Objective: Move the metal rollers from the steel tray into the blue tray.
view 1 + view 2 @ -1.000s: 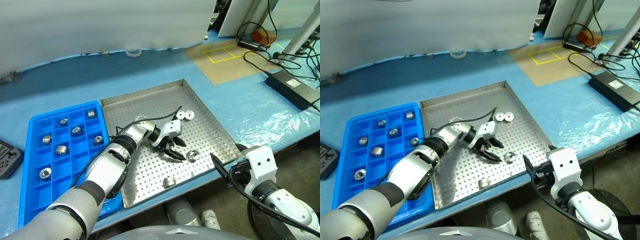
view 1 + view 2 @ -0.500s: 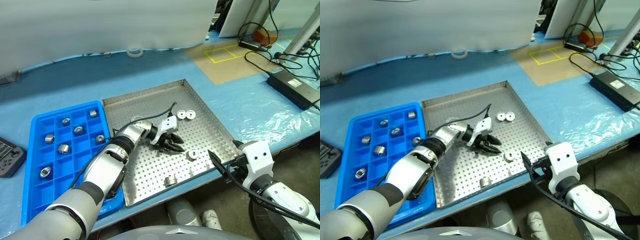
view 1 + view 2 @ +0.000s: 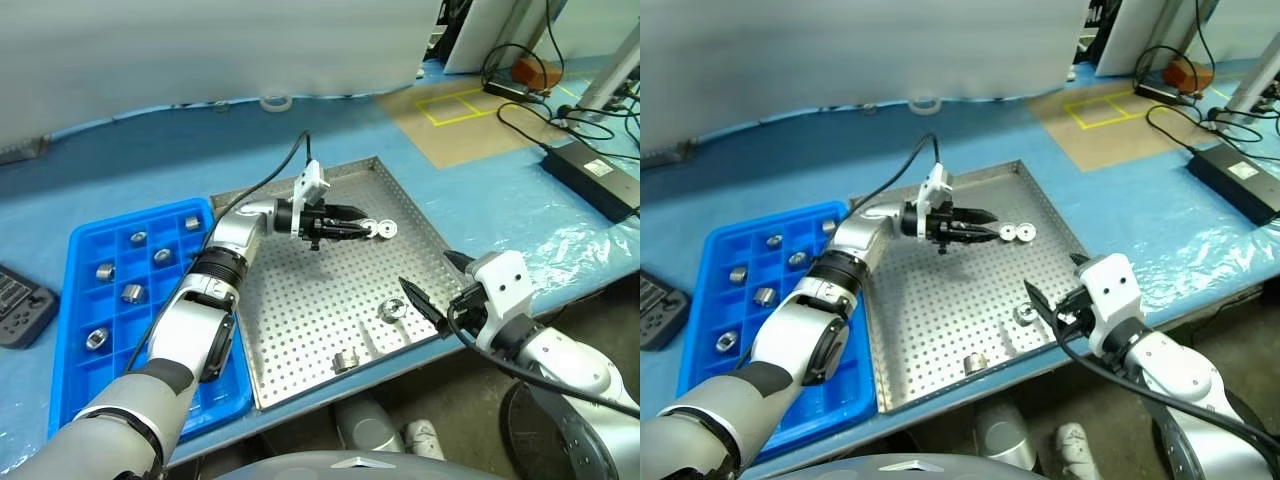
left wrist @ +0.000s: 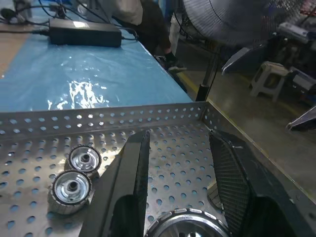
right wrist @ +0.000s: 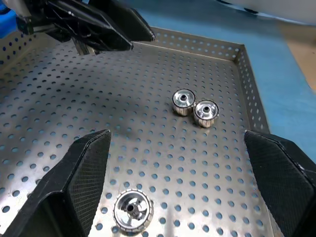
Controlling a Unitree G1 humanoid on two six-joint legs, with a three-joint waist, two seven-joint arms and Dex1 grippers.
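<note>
Steel tray (image 3: 300, 330) sits right of the blue tray (image 3: 75, 330) on the tabletop (image 3: 150, 160); from the head, the left claw (image 3: 350, 232) hangs level over it, nearly closed, near two rollers (image 3: 377, 229) at the far right. Left wrist: a roller (image 4: 190, 228) sits clamped between its fingers (image 4: 131, 182). Right wrist: the right claw (image 5: 180, 192) gapes wide, empty, over another roller (image 5: 131, 211).

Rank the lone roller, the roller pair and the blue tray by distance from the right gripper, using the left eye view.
From the right gripper:
1. lone roller, just beside its fingers.
2. roller pair, farther back.
3. blue tray, far left.
</note>
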